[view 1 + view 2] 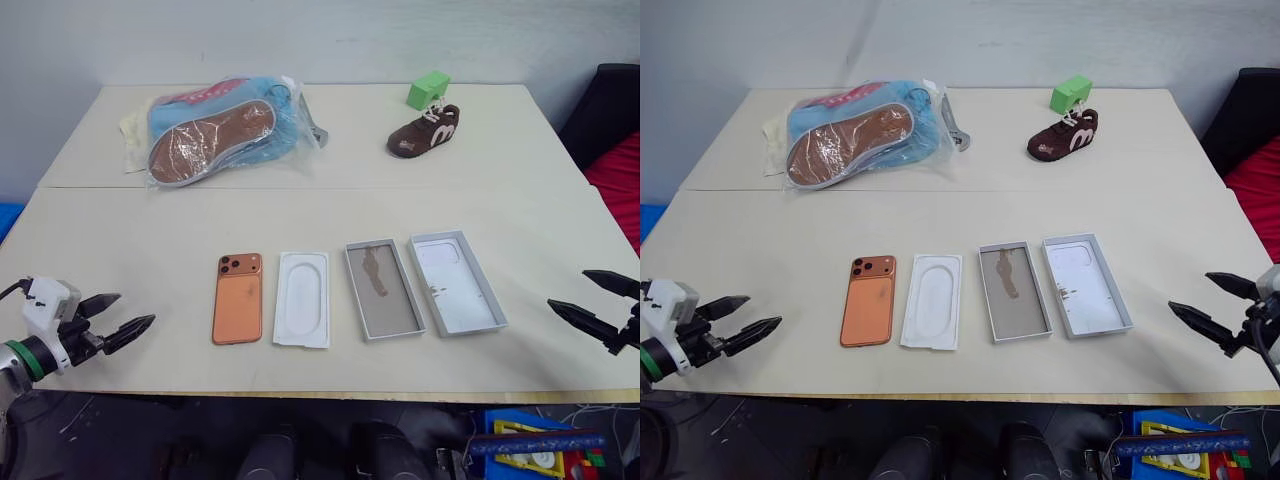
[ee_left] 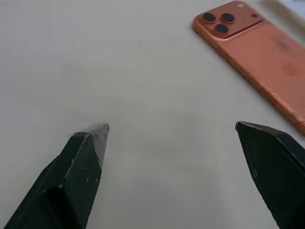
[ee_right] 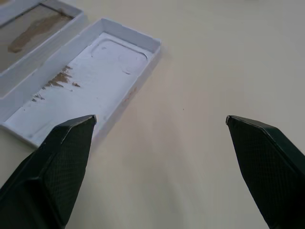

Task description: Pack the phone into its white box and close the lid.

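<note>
Four flat pieces lie in a row near the table's (image 1: 120,230) front edge, none touching. From the left end of the row: phone (image 1: 237,297), back up, camera block toward the far edge; insert (image 1: 302,298) with oval recess; box (image 1: 383,288), grey floor with a brown smear; lid (image 1: 456,281), white inside up, at the right end.

Left gripper (image 1: 115,318) hovers off the front-left part of the table, jaws wide apart, holding nothing, with the phone ahead of it. Right gripper (image 1: 597,298) hangs over the right part of the table, also spread wide and empty, with the lid nearest.

Risks, as I judge them:
- Wrong tray. Box and lid are alike in outline and sit side by side; dropping the phone into the white-floored piece would spoil the pack.
- The phone is thin and flat on the table, so fingers may slide over it or push it toward the insert instead of lifting it.
- The insert lies between phone and box; a low carry could clip it.
- The lid needs flipping before it goes on; a skewed fit would catch on the box wall.
</note>
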